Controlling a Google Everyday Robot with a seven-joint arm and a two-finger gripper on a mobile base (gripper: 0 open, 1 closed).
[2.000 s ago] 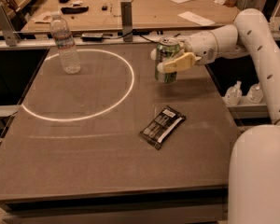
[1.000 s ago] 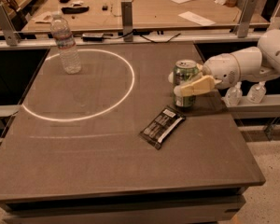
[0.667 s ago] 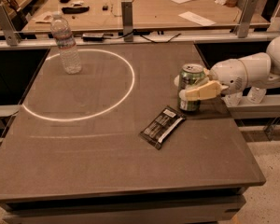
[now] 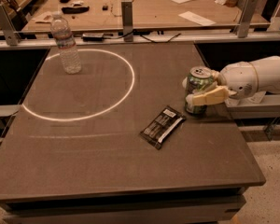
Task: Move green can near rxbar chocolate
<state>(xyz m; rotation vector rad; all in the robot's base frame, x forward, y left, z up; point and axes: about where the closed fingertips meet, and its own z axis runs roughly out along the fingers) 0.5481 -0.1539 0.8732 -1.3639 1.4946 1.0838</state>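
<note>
Green-sided and silver-topped, the green can (image 4: 197, 88) stands upright on the dark table (image 4: 107, 167) close to its right edge. The gripper (image 4: 187, 91) reaches in from the right, and its pale fingers (image 4: 209, 97) are loosening around the can's sides. The rxbar chocolate (image 4: 162, 126) lies flat and slantwise just to the near left of the can, close but apart, while a clear water bottle (image 4: 65, 43) stands upright far to the left, by the far arc of a white circle (image 4: 130, 85) marked on the tabletop.
</note>
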